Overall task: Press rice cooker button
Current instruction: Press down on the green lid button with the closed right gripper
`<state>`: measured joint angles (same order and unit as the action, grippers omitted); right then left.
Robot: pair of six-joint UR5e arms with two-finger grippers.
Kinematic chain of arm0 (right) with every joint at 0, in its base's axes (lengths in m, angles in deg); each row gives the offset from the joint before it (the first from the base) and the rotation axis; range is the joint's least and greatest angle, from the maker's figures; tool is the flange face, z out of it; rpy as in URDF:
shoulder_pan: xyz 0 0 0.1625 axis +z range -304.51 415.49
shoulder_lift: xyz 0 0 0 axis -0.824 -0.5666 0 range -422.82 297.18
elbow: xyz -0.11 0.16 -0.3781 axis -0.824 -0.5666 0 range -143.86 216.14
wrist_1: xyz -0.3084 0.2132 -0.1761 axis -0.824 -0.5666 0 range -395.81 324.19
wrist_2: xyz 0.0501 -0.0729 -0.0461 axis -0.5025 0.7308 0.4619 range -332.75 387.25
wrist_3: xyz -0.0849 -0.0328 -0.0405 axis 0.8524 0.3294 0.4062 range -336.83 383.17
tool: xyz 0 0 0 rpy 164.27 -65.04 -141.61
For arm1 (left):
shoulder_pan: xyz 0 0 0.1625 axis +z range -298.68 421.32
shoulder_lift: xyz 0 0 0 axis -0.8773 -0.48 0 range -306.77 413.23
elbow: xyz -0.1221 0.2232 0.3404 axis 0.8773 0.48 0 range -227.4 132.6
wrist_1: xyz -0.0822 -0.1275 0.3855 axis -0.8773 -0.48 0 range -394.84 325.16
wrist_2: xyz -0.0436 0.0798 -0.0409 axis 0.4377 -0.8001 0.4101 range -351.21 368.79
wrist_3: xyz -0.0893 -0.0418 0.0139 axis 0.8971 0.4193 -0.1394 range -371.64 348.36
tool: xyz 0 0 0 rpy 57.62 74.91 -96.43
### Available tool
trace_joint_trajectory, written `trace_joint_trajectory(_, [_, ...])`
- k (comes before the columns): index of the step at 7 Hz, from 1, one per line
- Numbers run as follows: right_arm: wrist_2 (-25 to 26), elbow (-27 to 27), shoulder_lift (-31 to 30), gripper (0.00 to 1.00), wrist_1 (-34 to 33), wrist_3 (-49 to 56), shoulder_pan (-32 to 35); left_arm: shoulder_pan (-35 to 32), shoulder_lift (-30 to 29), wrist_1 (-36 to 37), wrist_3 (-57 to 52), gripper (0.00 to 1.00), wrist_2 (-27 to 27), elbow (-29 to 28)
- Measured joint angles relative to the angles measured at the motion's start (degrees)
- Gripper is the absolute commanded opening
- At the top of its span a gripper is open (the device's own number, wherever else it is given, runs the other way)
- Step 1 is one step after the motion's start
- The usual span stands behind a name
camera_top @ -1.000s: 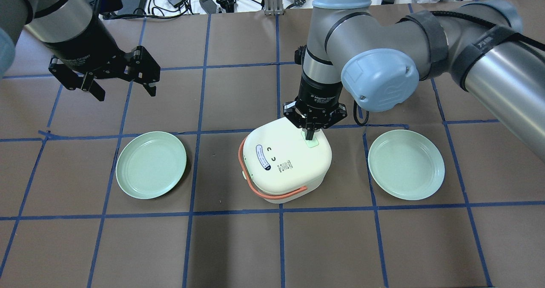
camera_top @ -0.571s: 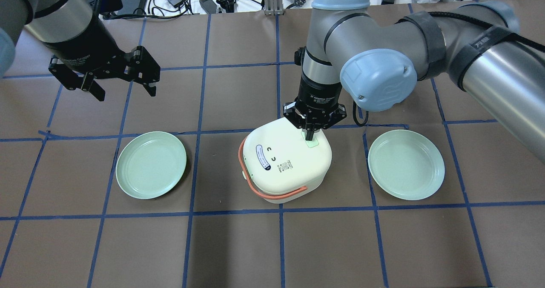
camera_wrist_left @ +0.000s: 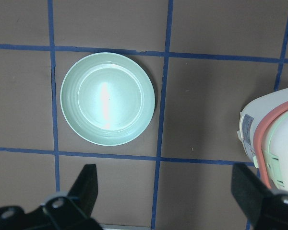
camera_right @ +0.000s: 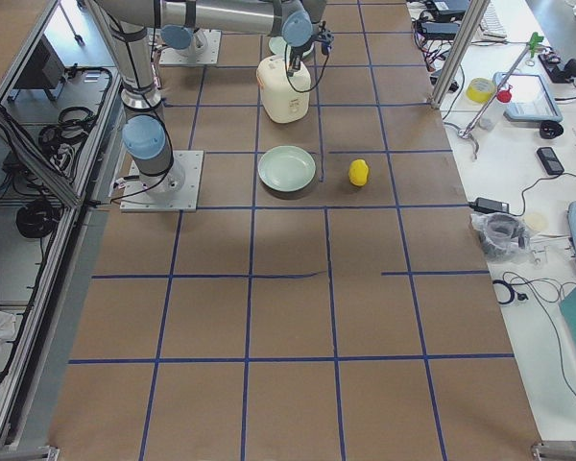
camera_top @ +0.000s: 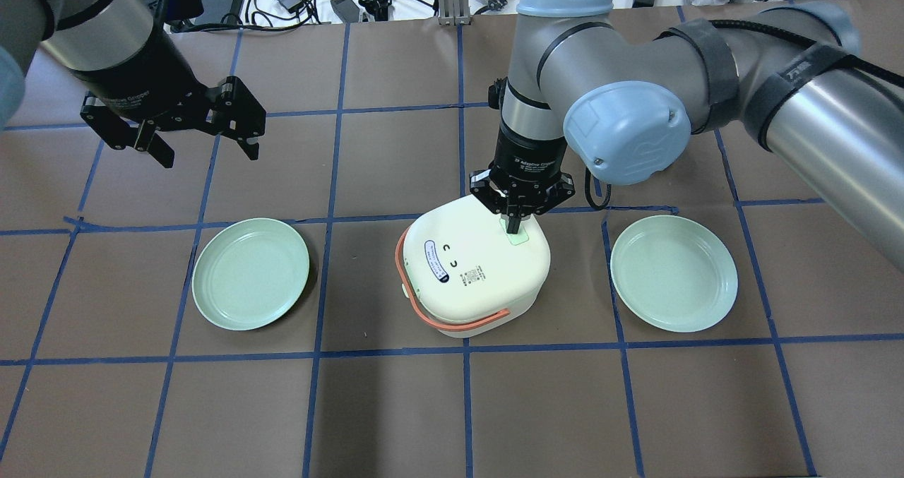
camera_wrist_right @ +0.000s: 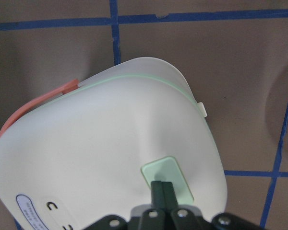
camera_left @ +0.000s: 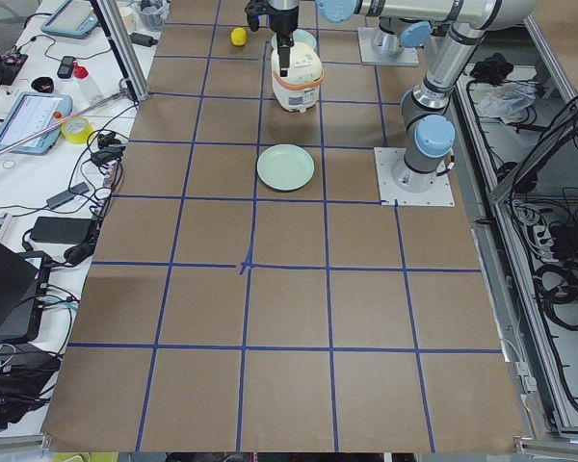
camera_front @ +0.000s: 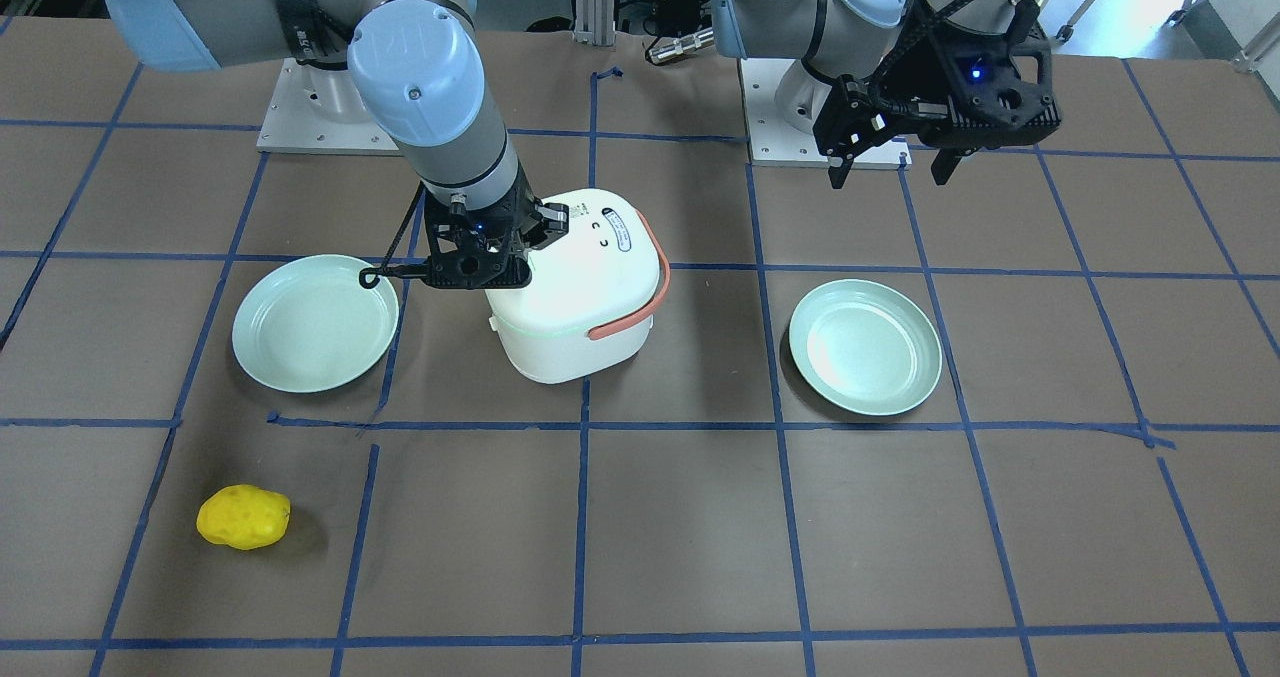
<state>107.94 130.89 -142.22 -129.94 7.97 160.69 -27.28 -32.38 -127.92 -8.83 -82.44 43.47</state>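
Both fingers of the right gripper (closed together) sit on the button.

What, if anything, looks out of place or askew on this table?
Nothing is spilled or broken. The rice cooker sits turned at an angle to the blue tape grid, and a yellow lumpy object lies alone near the operators' side. The right pincer, shut, has its tips on the button, as the task needs.
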Motion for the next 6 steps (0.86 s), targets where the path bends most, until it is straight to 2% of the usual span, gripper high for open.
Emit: trace_joint_trajectory(6, [-0.08, 0.00, 0.65, 0.03, -0.01, 0.00, 0.00, 0.00, -0.02, 0.00, 0.00, 1.00, 0.00, 0.00])
